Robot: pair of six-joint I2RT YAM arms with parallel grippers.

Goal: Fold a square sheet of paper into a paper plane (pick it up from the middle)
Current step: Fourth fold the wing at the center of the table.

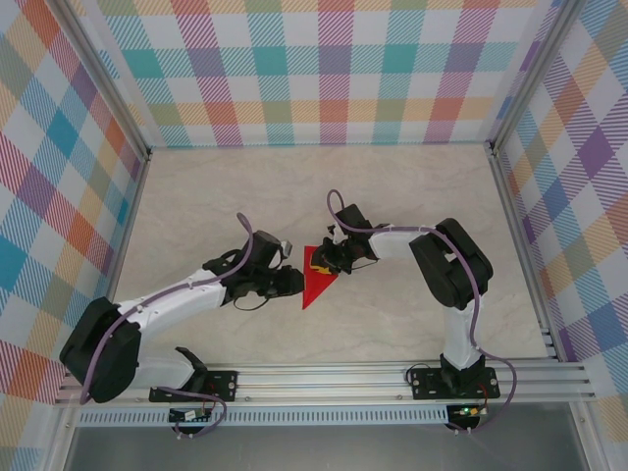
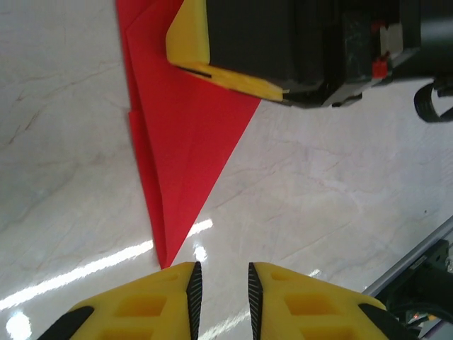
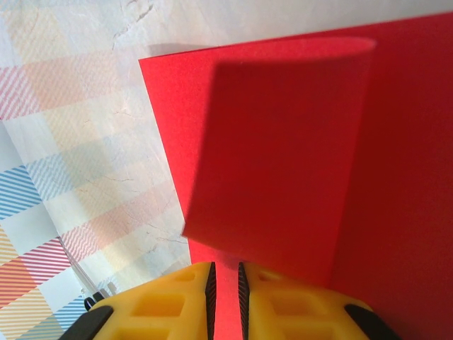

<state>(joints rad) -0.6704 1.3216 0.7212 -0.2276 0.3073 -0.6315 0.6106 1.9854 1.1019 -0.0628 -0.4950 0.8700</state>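
The red paper (image 1: 314, 280), folded into a narrow pointed dart with a long crease, lies flat on the marble table, tip toward the near edge. In the left wrist view the paper (image 2: 184, 142) ends in a point just ahead of my left gripper (image 2: 224, 283), which is slightly open with only bare table between its pads. That left gripper (image 1: 294, 282) sits at the paper's left edge. My right gripper (image 1: 339, 260) rests on the wide upper right part. Its yellow fingers (image 2: 190, 35) press onto the sheet. Close up, the right gripper (image 3: 225, 276) stands nearly shut over the paper (image 3: 283, 142).
The pale marble tabletop (image 1: 294, 186) stretches behind and to both sides of the paper. Checked walls (image 1: 324, 69) close off the back and sides. An aluminium rail (image 1: 324, 378) carrying both arm bases runs along the near edge.
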